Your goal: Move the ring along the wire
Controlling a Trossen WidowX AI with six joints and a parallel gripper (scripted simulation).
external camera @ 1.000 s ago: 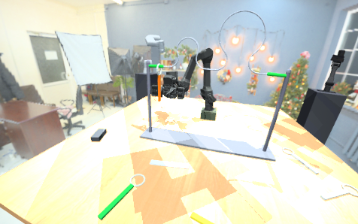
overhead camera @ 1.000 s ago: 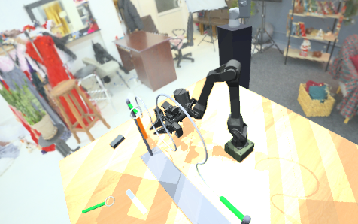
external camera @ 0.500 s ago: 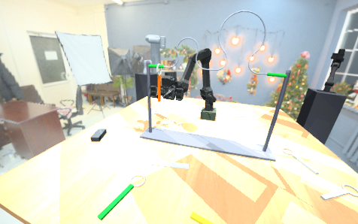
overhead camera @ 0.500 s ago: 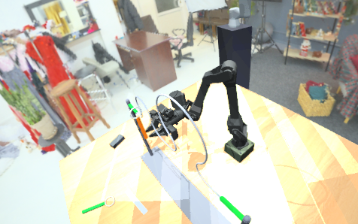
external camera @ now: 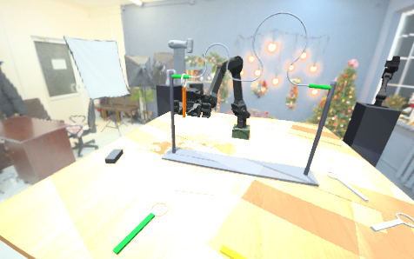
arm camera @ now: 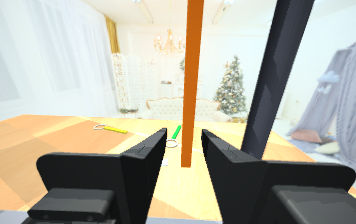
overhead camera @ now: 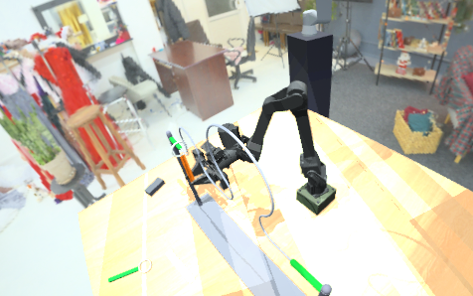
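Observation:
The ring [overhead camera: 179, 147] [external camera: 183, 80] hangs around the green part [external camera: 176, 76] beside the left post [external camera: 173, 122] [arm camera: 278, 75]. Its orange handle [overhead camera: 187, 168] [external camera: 183, 102] [arm camera: 190, 75] points straight down. My gripper [external camera: 190, 109] [arm camera: 184, 132] is partly open and level at the handle's lower half. In the wrist view the handle stands between the two fingertips, with a gap on each side; how deep it is between them I cannot tell. The post is right of the fingertips there. The ring is out of the wrist view. The other green part [overhead camera: 306, 274] [external camera: 319, 86] is by the right post [external camera: 321, 126].
The grey wire [overhead camera: 272, 194] [external camera: 280, 13] bends in a small and a large loop between the posts, and crosses in front of my arm in the top view. The grey base [overhead camera: 224, 233] [external camera: 239, 167] joins the posts. A dark block [overhead camera: 155, 187] [external camera: 114, 156] and a green-handled ring [overhead camera: 123, 274] [external camera: 134, 233] lie on the table.

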